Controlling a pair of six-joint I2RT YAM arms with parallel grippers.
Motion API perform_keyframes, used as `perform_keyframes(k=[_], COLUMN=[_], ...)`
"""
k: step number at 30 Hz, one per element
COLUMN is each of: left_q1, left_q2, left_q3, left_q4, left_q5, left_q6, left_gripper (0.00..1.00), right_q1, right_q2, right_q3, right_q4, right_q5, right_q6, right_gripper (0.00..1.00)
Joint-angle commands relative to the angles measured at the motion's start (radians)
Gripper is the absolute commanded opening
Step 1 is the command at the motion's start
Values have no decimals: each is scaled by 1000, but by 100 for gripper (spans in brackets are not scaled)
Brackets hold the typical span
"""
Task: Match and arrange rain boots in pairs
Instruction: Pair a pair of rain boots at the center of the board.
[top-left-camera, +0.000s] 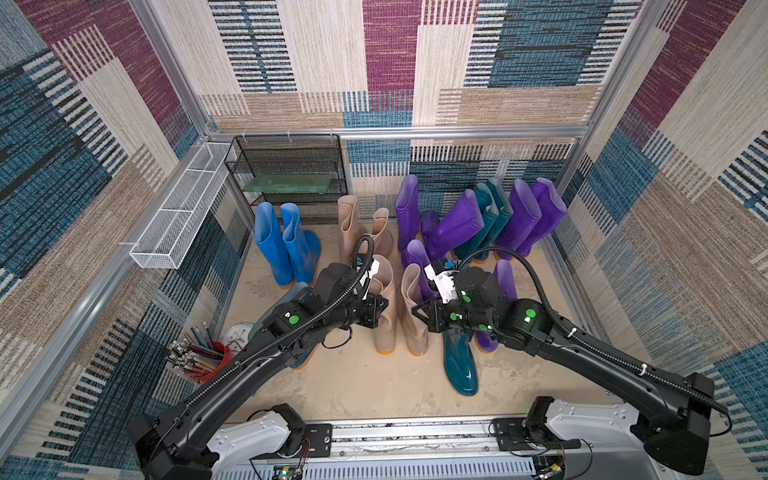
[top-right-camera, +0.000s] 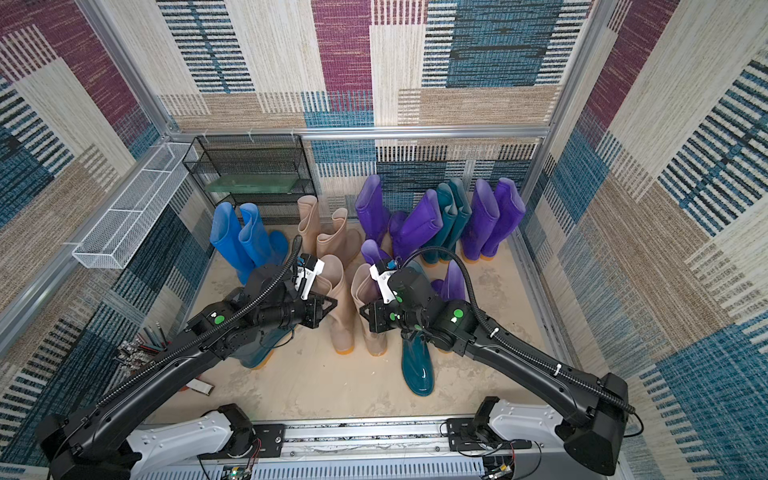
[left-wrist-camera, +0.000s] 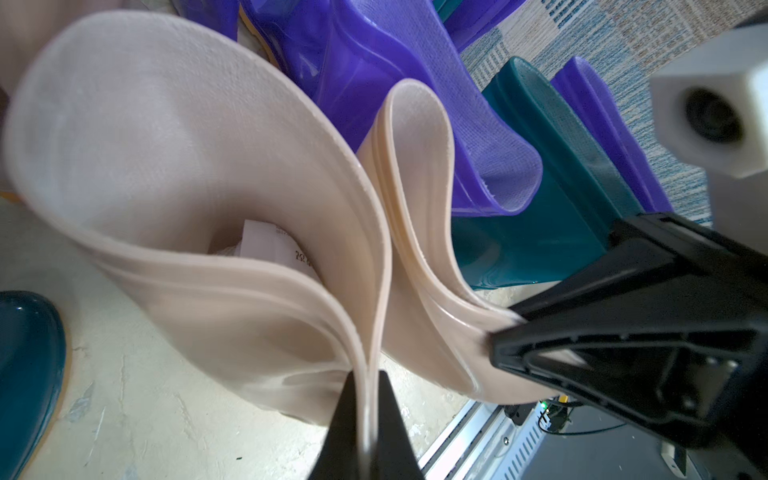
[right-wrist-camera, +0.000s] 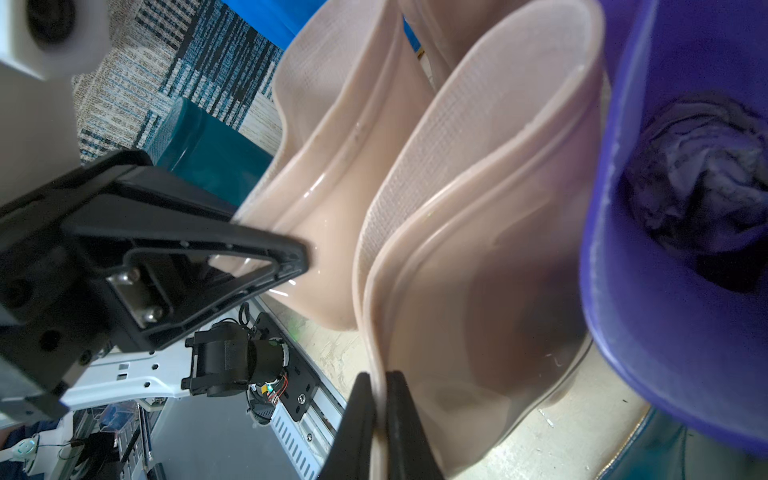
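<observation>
At the centre of both top views, the left beige boot (top-left-camera: 386, 332) and right beige boot (top-left-camera: 415, 340) are seen side by side on the table (top-left-camera: 374, 395), the cuff of the first pinched tight in the left pincer (left-wrist-camera: 368, 382) and that of the second in the right pincer (right-wrist-camera: 379, 380). Along the back, a blue pair (top-left-camera: 286, 245), a teal pair (top-left-camera: 492, 216) and a purple pair (top-left-camera: 536, 212) are judged already matched. Left to be sorted are two unequal beige boots (top-left-camera: 348, 224), a purple cluster (top-left-camera: 453, 224), a teal boot (top-left-camera: 459, 365) at lower centre and a second teal boot (top-right-camera: 255, 353) under the left arm (top-left-camera: 249, 361).

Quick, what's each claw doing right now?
Left gripper: closed on the rim of the left beige boot.
Right gripper: closed on the rim of the right beige boot.
</observation>
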Motion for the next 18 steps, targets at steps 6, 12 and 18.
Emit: perform_keyframes(k=[6, 12, 18], left_q1=[0, 0, 0], left_q2=[-19, -54, -46], left_q3=[-22, 2, 93], left_q4=[25, -46, -132], left_q5=[-16, -57, -122], left_q6=[12, 42, 84], left_gripper=[31, 77, 85], right_q1=[1, 4, 4], right_q2=[24, 22, 6], right_q3=[36, 68, 92], right_q4=[11, -23, -37], right_q5=[-20, 8, 54], right_q6=[-7, -7, -50], right_gripper=[14, 59, 63])
